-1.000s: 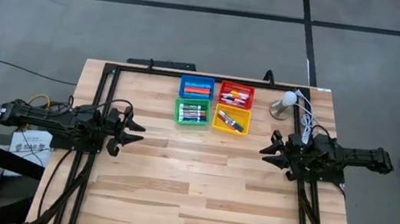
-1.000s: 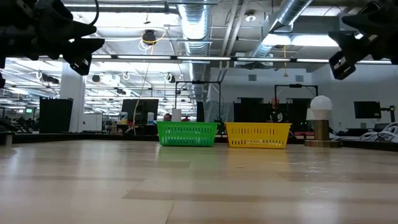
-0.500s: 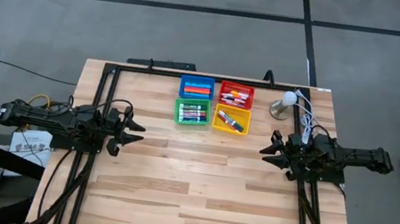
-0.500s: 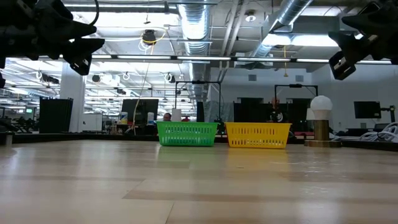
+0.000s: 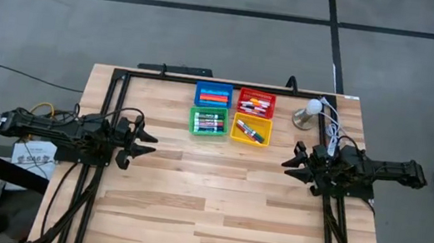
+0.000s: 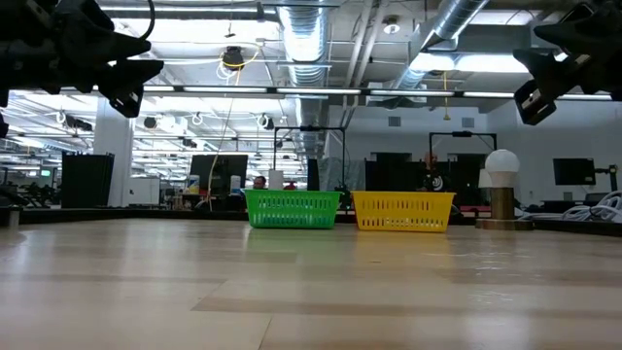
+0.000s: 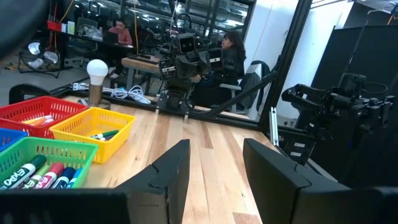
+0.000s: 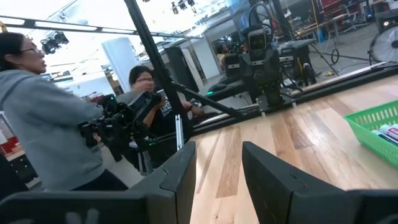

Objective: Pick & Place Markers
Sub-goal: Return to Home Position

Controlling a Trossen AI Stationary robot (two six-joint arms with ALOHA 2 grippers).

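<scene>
The markers [image 5: 231, 113] lie inside four small bins near the table's far edge: blue [image 5: 213, 94], red [image 5: 256, 102], green [image 5: 208, 122] and yellow [image 5: 250, 130]. The left wrist view shows green-bin markers [image 7: 37, 173] and one in the yellow bin [image 7: 102, 134]. My left gripper [image 5: 149, 142] hovers open over the table's left side, pointing right. My right gripper [image 5: 286, 164] hovers open over the right side, pointing left. Both are raised above the wood and hold nothing.
A small lamp with a round white bulb [image 5: 312, 109] and a white cable [image 5: 330, 130] stand right of the bins. A black frame [image 5: 206, 76] rims the table. Bare wood [image 5: 215, 197] spans between the arms. People [image 8: 43, 124] stand beyond the table.
</scene>
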